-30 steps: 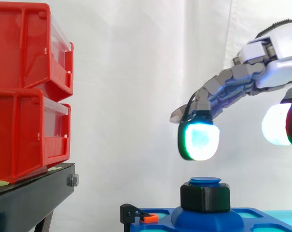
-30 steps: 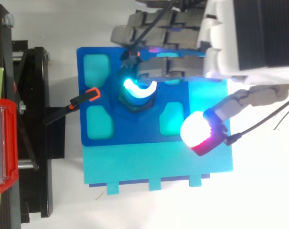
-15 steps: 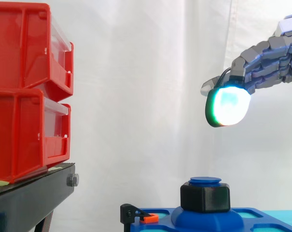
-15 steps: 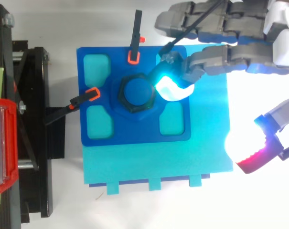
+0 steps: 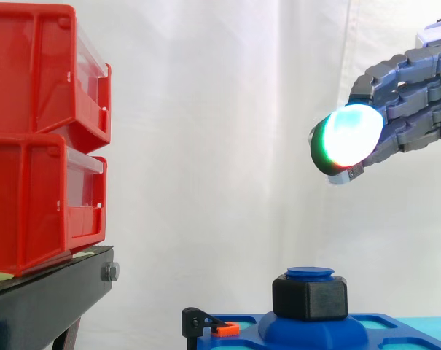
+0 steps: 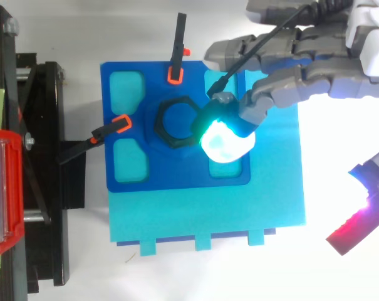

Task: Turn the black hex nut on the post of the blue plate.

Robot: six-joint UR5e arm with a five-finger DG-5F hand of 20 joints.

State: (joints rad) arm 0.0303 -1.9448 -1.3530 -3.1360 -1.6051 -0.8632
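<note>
**Current state.** The hand (image 5: 408,109) hangs high at the right of the side view, well above the black hex nut (image 5: 310,297) and apart from it. The fingers (image 6: 283,94) are extended and lie close side by side. The thumb (image 6: 355,222) is spread well away from them. Nothing is held. In the top view, the glowing fingertip pad (image 6: 225,139) sits just to the right of the nut but at a much greater height.

**Location of the task's thing.** The nut is seated on the post (image 5: 310,273), whose blue cap shows just above it. The post rises from the centre of the blue plate (image 6: 133,182). Two orange-tipped clamps (image 6: 175,63) (image 6: 109,129) grip the plate at its edges, and it rests on a cyan base (image 6: 208,219). The red bins (image 5: 38,138) on the black stand (image 5: 45,299) are well apart to the left.

**Change.** One second ago the fingers reached over the post, with a pad just above the nut. The hand has since lifted and withdrawn to the right. The nut's height on the post looks unchanged, and any rotation cannot be told.

**Consequence.** This is judged to be either a release and reset between turning strokes or a retreat after the stroke. To turn further, the hand must descend again and close on the nut's flats.
</note>
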